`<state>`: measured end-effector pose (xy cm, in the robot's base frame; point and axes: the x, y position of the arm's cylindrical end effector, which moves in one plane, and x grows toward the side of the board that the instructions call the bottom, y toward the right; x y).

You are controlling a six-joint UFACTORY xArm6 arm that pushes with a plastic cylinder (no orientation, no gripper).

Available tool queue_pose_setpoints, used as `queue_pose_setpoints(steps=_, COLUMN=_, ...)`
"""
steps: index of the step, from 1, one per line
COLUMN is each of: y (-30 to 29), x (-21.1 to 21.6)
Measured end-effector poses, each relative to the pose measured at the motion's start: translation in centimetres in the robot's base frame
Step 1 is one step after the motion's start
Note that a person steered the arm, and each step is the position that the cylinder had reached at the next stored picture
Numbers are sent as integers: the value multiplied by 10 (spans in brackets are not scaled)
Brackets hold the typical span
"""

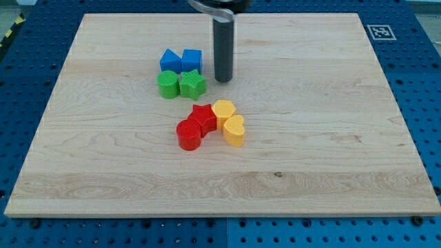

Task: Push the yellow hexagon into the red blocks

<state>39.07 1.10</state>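
The yellow hexagon [223, 110] lies near the board's middle, touching the right side of the red star-shaped block [202, 118]. A red cylinder [188, 134] sits just below-left of the red star, touching it. A yellow heart-shaped block [234, 131] sits just below-right of the hexagon. My tip [222, 80] rests on the board above the hexagon, a short gap away, just right of the green star.
A cluster at the view's upper middle holds two blue blocks [170, 60] [192, 59], a green cylinder [167, 84] and a green star [192, 84]. The wooden board [344, 138] lies on a blue pegboard table. A marker tag [380, 32] sits at the upper right corner.
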Motion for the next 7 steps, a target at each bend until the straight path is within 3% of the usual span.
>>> queue_pose_setpoints(steps=3, y=10, x=7)
queue_pose_setpoints(steps=5, y=48, x=37)
queue_pose_setpoints(steps=7, y=43, x=39)
